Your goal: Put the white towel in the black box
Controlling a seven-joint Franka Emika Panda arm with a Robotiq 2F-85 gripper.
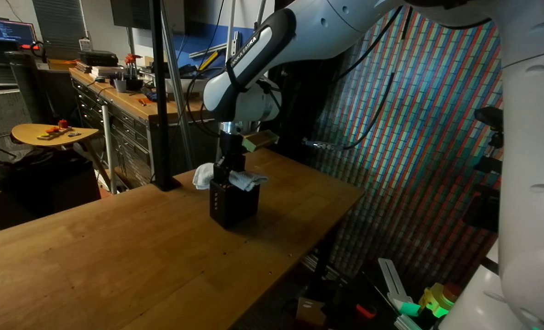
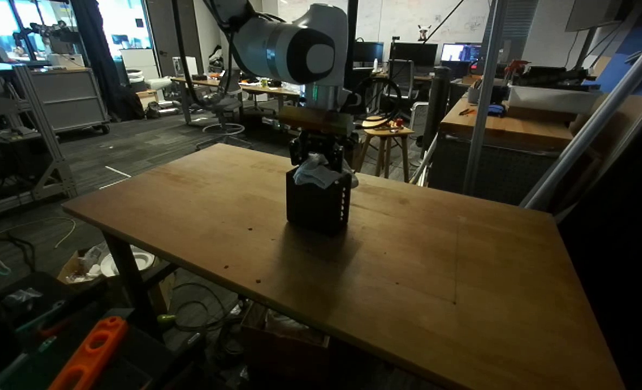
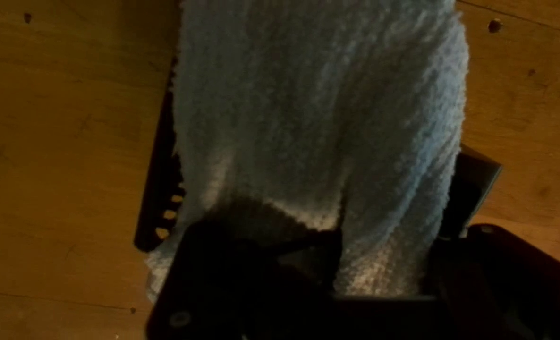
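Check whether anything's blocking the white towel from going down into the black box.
No separate obstacle shows. The white towel spreads past the rim of the black box on two sides, though, so that rim may catch its ends.

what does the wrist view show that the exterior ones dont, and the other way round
Only the wrist view: the white towel from above, close enough to see its nubbly texture.

Only the exterior views: the pale robot arm, the workbench, and the wooden stool.

Both share: the towel across the top of the black box, the box's row of holes, the gripper, and the wooden table.
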